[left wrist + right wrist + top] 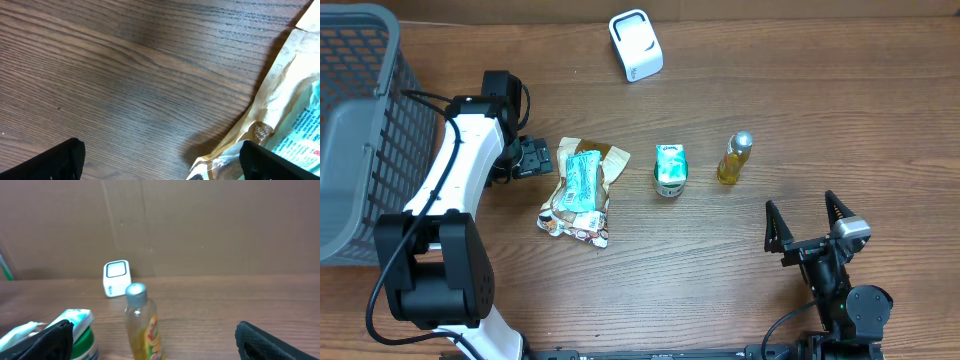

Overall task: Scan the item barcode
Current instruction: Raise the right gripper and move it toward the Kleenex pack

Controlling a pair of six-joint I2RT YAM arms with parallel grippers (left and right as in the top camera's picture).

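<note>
A white barcode scanner (pixel 636 45) stands at the back of the table, and it also shows far off in the right wrist view as the scanner (pixel 116 277). Crinkled snack bags (pixel 578 190) lie left of centre. A green tub with a teal-and-white box on it (pixel 670 168) and a small yellow bottle (pixel 734 158) stand to their right. My left gripper (pixel 542 157) is open at the left edge of the bags, with one finger (pixel 280 162) over the bag (pixel 290 115) and bare wood between the jaws. My right gripper (pixel 802 215) is open and empty, in front of the bottle (pixel 142 325).
A grey mesh basket (pixel 350 130) fills the far left edge. A cardboard wall (pixel 200 225) runs behind the table. The green tub (pixel 75 332) sits by my right gripper's left finger in the wrist view.
</note>
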